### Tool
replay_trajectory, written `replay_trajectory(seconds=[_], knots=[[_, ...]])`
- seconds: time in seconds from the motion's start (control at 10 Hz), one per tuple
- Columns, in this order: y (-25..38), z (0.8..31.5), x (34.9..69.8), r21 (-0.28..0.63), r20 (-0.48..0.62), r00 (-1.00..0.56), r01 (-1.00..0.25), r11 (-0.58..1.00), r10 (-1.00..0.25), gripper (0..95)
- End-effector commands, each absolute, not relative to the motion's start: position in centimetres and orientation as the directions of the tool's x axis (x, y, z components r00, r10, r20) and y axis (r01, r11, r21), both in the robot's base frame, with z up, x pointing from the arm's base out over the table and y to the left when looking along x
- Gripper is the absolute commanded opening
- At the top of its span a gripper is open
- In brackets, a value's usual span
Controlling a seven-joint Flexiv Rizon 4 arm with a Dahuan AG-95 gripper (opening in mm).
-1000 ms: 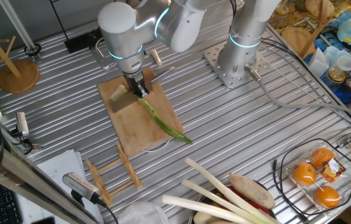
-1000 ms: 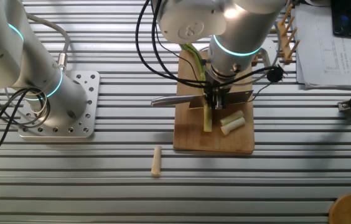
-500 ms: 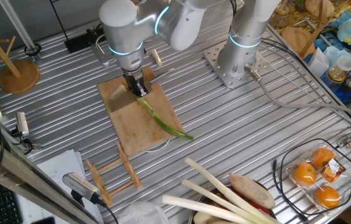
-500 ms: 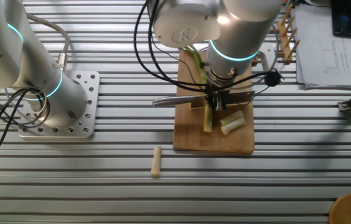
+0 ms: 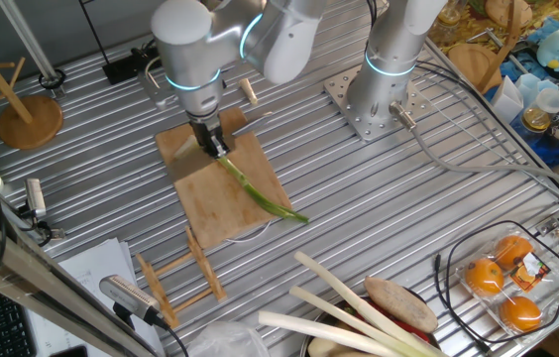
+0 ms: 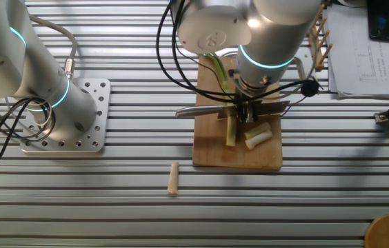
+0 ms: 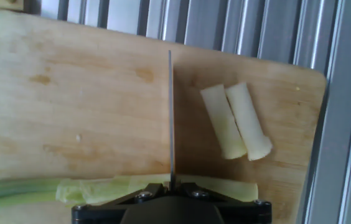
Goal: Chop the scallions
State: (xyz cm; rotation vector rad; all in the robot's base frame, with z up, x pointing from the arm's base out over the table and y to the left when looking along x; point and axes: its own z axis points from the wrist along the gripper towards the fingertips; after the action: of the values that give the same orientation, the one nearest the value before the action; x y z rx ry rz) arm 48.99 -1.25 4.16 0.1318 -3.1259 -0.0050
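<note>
the gripper (image 6: 250,110) is clamped on the knife (image 7: 170,118), blade edge-on in the hand view, standing across the scallion stalk (image 7: 51,190) near the pale end. the stalk lies lengthwise on the wooden cutting board (image 6: 212,153), its dark green tip (image 5: 284,210) hanging off the board's edge. two short pale cut pieces (image 7: 236,121) lie touching side by side, just right of the blade.

Scallion stalk (image 6: 230,129), two cut pieces (image 7: 235,121), on board (image 7: 70,93)
</note>
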Motion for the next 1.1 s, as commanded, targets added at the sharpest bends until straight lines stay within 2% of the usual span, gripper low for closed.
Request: replay_trajectory(seconds=[0.1, 0.6, 1.1], knots=[[-1.1, 4.3, 49.6, 0.009, 0.023, -0.996, -0.08, 0.997, -0.08, 0.0], [-0.8, 4.4, 50.6, 0.01, 0.019, -0.997, -0.078, 0.997, -0.078, 0.0], [-0.9, 4.2, 50.4, 0.006, 0.09, -0.994, -0.066, 0.998, -0.066, 0.0]])
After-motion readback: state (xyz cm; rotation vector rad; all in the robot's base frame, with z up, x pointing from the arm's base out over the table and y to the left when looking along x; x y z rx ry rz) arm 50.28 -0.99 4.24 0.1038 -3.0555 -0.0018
